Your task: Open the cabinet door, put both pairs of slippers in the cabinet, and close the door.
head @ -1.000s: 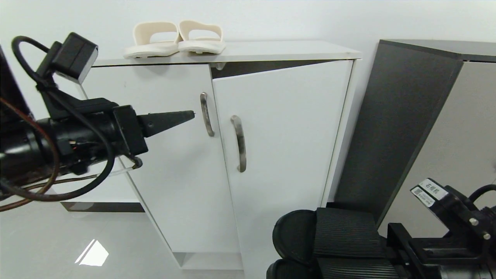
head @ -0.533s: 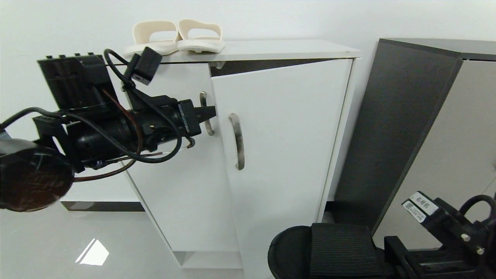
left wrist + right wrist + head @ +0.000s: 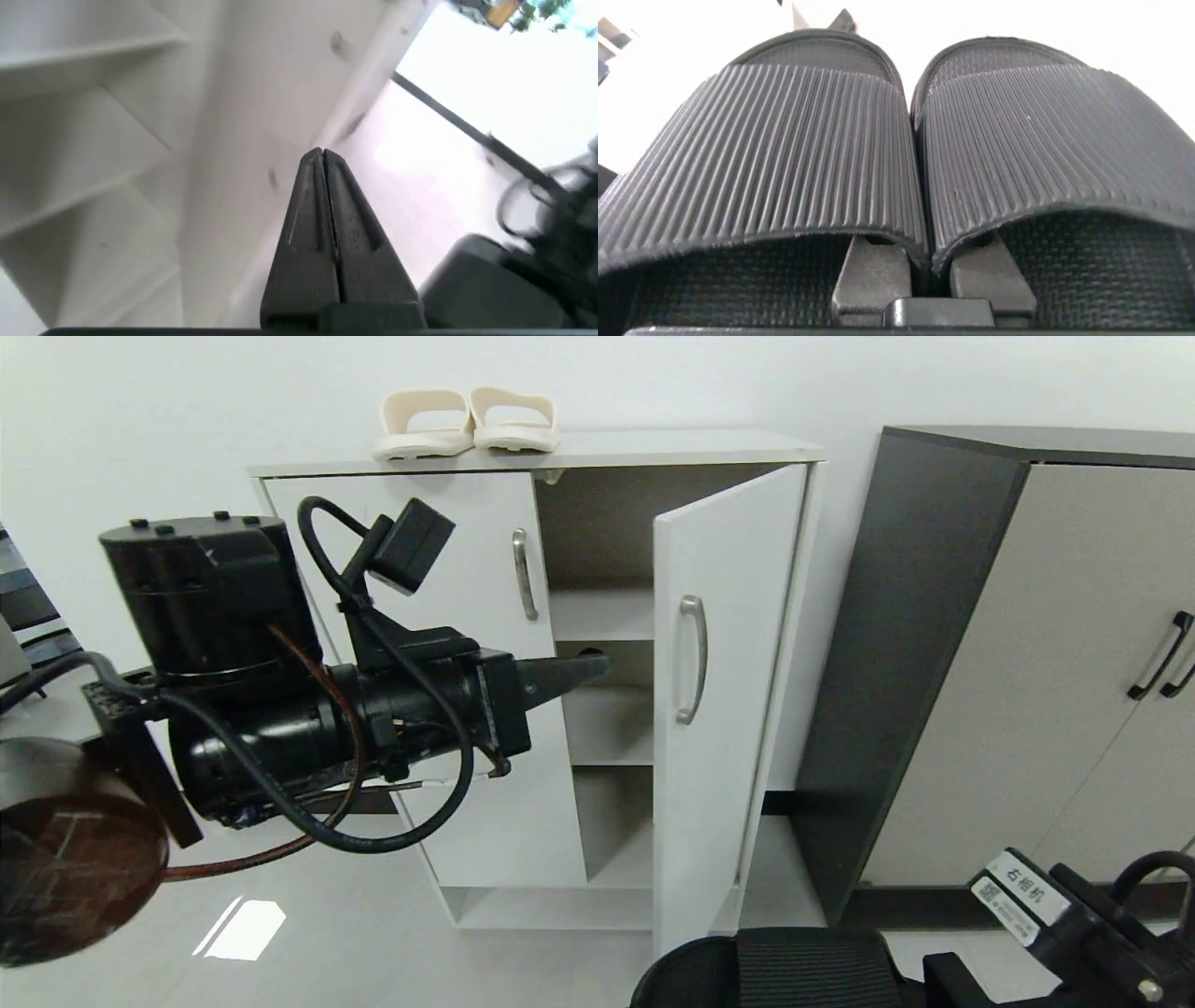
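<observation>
Slippers first: the cream slippers sit side by side on top of the white cabinet, over toward its left end near the front edge. The black slippers are way down at the bottom edge of the head view, cut off so only a ribbed strap and a bit of sole show.

In the right wrist view that pair lies side by side with the inner edges touching. The right gripper has one finger under each strap and pinches those two inner walls between them. The fingertips are buried under the straps, so there's no telling how far in they go.

The cabinet's right door is swung open, with its handle facing the robot. The left door is closed, and a good chunk of its lower half is hidden behind the left arm. Shelves show inside, though the top compartment is dark and hard to read.

The left gripper hangs in front of the open compartment at about middle-shelf height. Whether it touches anything can't be told. Its fingers are pressed flat together with nothing between them.

A dark grey cabinet stands just beside the white one on the right, running out of frame.
</observation>
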Controlling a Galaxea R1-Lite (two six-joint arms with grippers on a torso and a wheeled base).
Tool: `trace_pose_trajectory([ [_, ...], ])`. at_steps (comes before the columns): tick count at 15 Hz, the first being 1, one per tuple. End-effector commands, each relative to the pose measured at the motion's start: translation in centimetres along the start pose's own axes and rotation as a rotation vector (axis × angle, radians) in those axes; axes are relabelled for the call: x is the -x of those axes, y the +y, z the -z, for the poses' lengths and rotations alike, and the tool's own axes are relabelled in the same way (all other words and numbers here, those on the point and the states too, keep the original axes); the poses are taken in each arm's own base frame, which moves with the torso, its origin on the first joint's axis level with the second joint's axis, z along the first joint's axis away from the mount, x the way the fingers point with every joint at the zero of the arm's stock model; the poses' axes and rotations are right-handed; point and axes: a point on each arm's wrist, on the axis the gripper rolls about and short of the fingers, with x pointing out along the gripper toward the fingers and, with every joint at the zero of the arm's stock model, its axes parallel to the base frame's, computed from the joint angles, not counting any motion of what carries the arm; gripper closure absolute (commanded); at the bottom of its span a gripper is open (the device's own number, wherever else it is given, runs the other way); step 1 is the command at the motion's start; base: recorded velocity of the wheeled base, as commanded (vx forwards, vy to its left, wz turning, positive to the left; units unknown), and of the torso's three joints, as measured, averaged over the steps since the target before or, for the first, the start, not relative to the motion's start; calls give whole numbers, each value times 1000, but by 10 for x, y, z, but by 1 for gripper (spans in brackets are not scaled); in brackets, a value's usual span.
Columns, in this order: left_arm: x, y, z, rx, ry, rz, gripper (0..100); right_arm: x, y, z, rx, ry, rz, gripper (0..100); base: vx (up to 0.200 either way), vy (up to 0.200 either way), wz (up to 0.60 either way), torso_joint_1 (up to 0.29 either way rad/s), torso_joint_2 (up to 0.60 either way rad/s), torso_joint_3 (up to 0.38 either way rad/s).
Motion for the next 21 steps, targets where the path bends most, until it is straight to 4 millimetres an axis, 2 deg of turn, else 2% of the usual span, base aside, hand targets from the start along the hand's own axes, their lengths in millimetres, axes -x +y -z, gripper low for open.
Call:
trace_pose_trajectory([
  [1, 10, -7, -1, -5, -12, 6, 100, 0, 1, 0, 4, -2, -6, 100, 0, 0, 0, 0, 0, 0],
  [4, 16, -3, 0, -14, -36, -15, 100, -1, 2, -2, 9, -7, -5, 100, 0, 0, 0, 0, 0, 0],
  [6, 30, -1, -7, -26, -79, -66, 100, -7, -2, -12, 10, -25, 32, 100, 0, 0, 0, 0, 0, 0],
  [8, 47, -1, -4, -26, -93, -109, 100, -21, -3, -29, -49, -50, 137, 100, 0, 0, 0, 0, 0, 0],
  [9, 63, -4, -3, -33, -112, -137, 100, -34, -1, -39, -126, -59, 208, 100, 0, 0, 0, 0, 0, 0],
  [11, 87, -8, 0, -46, -144, -181, 100, -58, -8, -44, -142, -58, 347, 100, 0, 0, 0, 0, 0, 0],
  [15, 120, -18, 0, -75, -224, -273, 100, -112, -44, -44, -164, -94, 705, 100, 0, 0, 0, 0, 0, 0],
  [16, 128, -21, -1, -76, -235, -307, 100, -117, -49, -45, -162, -104, 746, 100, 0, 0, 0, 0, 0, 0],
  [17, 146, -32, 1, -85, -230, -362, 100, -123, -62, -45, -162, -113, 825, 100, 0, 0, 0, 0, 0, 0],
  [19, 169, -49, 12, -122, -174, -415, 100, -124, -81, -46, -158, -124, 903, 100, 0, 0, 0, 0, 0, 0],
  [21, 201, -71, 30, -211, -121, -507, 100, -113, -111, -48, -124, -111, 995, 100, 0, 0, 0, 0, 0, 0],
])
